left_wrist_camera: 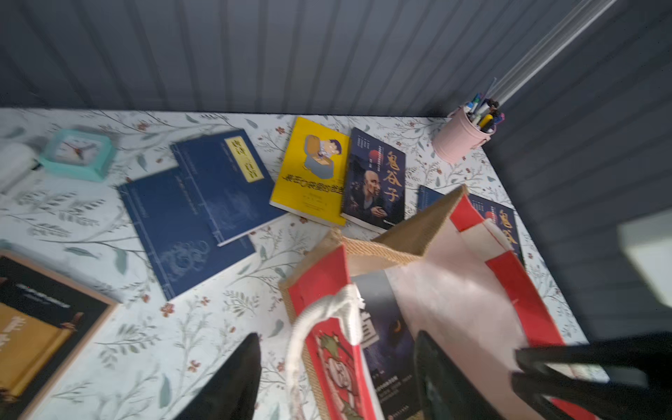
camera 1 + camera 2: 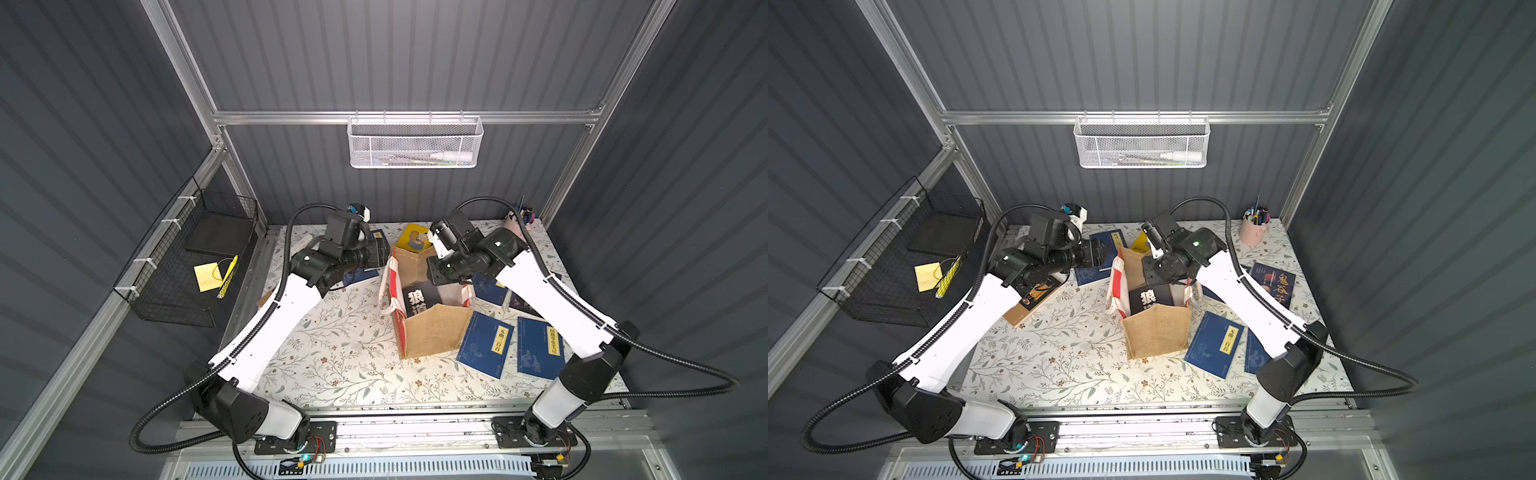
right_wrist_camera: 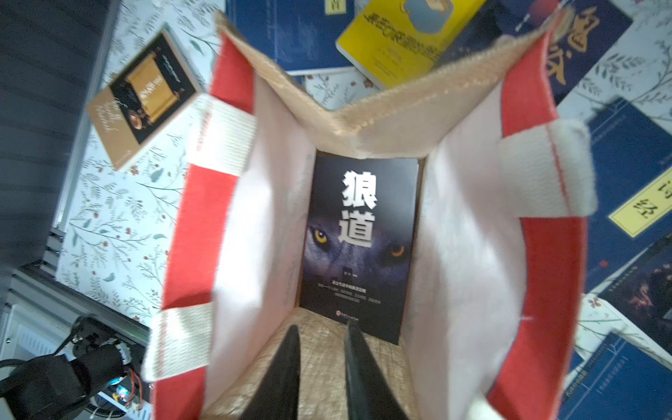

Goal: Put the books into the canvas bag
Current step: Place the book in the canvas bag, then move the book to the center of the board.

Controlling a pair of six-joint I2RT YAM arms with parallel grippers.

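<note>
The canvas bag [image 2: 432,336] stands open just right of centre on the worktop [image 2: 332,365] in both top views. One dark wolf-cover book [image 3: 363,236] is already upright inside it. The other books lie round it, among them a navy book [image 2: 486,345] just beside its lower right corner and a yellow book [image 2: 413,239] above it in the frame. The left gripper [image 1: 338,334] is spread wide to the left of the bag's striped side wall, clear of it, and seems to clamp nothing. The right gripper [image 3: 323,327] hangs over the mouth with a narrow gap and nothing in it. The step looks like clearing out after a drop. I would raise the right gripper straight up, past the rim. The left gripper should stay clear of the wall, minding the white loop handle [image 1: 296,349], because so light a bag would probably tip or slide. The right wrist view alone shows the book's whole cover leaning on the jute wall; the top views show only its upper part. The left wrist view shows a teal clock [image 1: 78,154] that the left arm largely covers from above.
</note>
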